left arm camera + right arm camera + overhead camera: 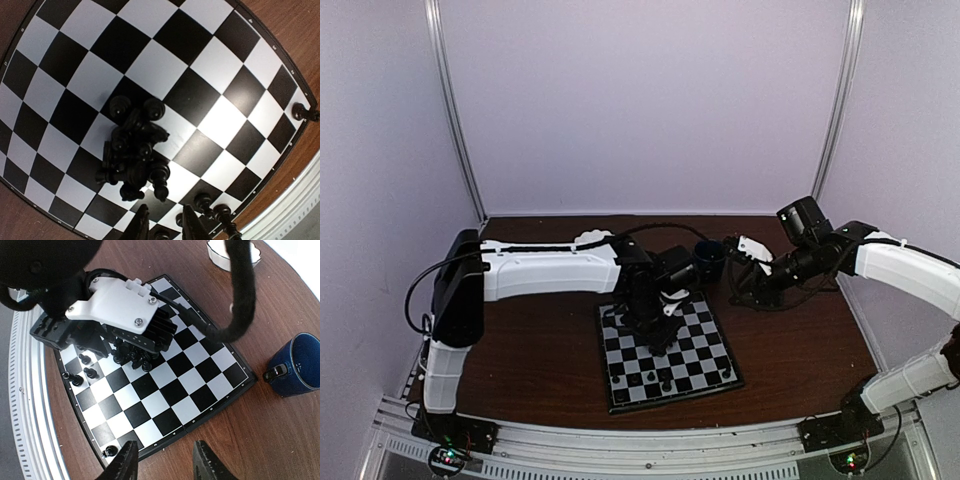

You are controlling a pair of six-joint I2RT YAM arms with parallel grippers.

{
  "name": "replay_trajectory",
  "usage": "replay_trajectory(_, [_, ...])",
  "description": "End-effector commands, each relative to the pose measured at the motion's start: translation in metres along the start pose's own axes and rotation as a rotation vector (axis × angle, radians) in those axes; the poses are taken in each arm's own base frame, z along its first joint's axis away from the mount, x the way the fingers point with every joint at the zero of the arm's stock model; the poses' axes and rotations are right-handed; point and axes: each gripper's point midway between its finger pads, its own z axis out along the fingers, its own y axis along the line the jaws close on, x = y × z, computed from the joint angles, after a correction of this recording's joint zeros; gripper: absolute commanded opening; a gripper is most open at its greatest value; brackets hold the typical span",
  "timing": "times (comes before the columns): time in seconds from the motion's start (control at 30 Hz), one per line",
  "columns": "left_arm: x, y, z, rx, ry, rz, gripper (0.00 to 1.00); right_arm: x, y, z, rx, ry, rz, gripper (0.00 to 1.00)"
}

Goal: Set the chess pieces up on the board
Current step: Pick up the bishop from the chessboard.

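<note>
**Desk:** How will the chess pieces [132,150] handle?

**Me:** Light, hard and smooth, I'd judge. They'll tip or roll at a nudge. A few stand upright along the edge of the board [210,90], lower right in my left wrist view. Most lie tangled in a heap farther in, left of centre. I'd take one from the heap's outer rim, from above, by its narrow neck.

**Desk:** And your left pincer [164,226]?

**Me:** It's low over the board at the bottom of that frame, jaws narrow. Something dark sits between the tips. Whether it's gripped or just lying beneath, I cannot tell.

**Desk:** The right?

**Me:** My right pincer [162,462] hangs released and empty beside the board, at the bottom of its own view. Beyond it, the blue mug [300,365] stands on the bench [260,440], right of frame.
</note>
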Motion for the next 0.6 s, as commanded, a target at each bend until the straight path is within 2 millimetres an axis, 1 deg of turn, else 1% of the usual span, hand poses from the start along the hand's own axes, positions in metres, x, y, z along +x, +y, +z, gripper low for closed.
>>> replay_trajectory(0.0, [-0.014, 0.001, 0.011, 0.015, -0.015, -0.003, 0.23, -0.001, 0.0, -0.002, 0.003, -0.014, -0.013, 0.39])
replay_trajectory(0.37, [-0.018, 0.004, 0.021, 0.023, -0.01, -0.005, 0.2, 0.0, -0.001, -0.002, 0.002, -0.011, -0.014, 0.39])
replay_trajectory(0.5, [-0.019, 0.003, 0.024, 0.03, -0.006, -0.003, 0.15, 0.0, -0.001, -0.002, 0.002, -0.011, -0.012, 0.39])
replay_trajectory(0.57, [-0.02, 0.002, 0.023, 0.038, -0.008, 0.001, 0.13, 0.0, 0.0, -0.001, 0.0, -0.009, -0.013, 0.39])
